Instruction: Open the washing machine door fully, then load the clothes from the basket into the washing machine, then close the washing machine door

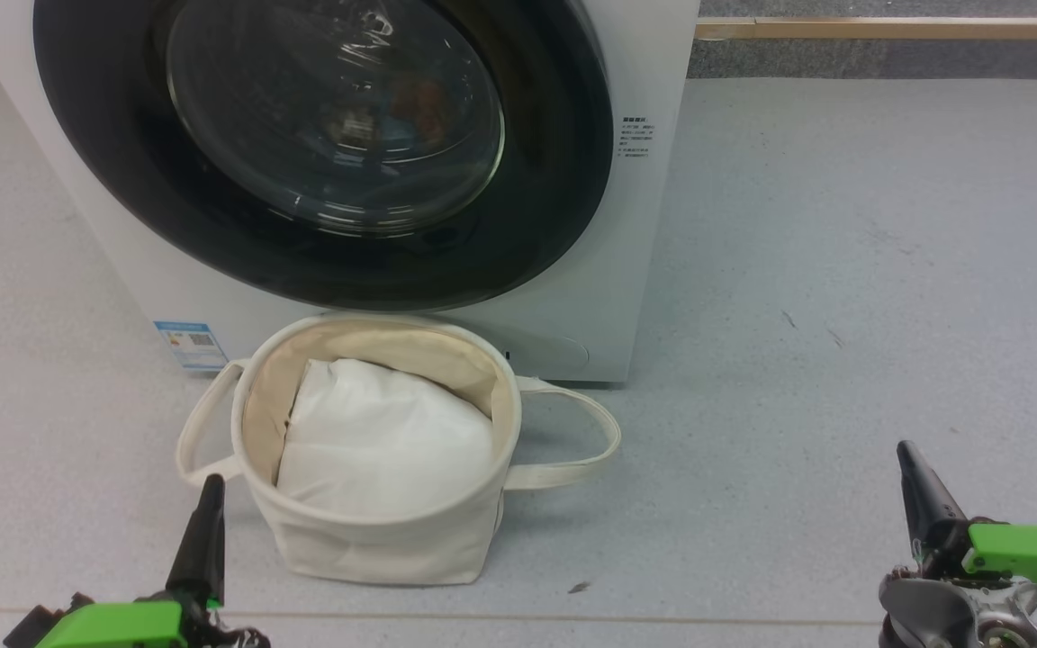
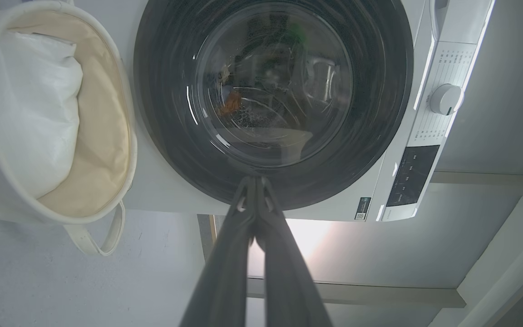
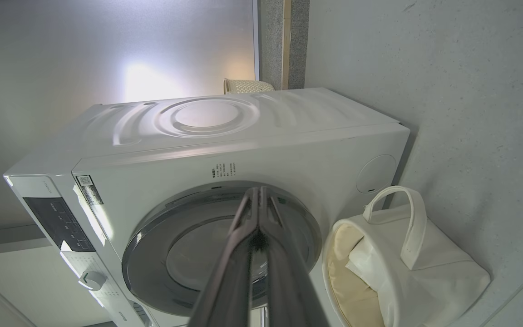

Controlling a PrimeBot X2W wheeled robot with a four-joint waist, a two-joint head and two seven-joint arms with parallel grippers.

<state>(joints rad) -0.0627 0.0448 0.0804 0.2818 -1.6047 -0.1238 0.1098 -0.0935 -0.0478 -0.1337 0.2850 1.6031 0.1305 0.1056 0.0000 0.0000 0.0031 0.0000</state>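
Machine (image 1: 617, 270): white, on the floor, facing you
Door (image 1: 122, 180): black rim flush to the front and looks shut; check that the latch side sits even before you back off
Basket (image 1: 374, 549): just before the machine, white cloth (image 1: 383, 441) inside
Clothes (image 2: 229, 103): orange patch behind the glass, likely in the drum
Left hand (image 2: 254, 181), right hand (image 3: 259, 193): fingers pressed together, empty, clear of everything
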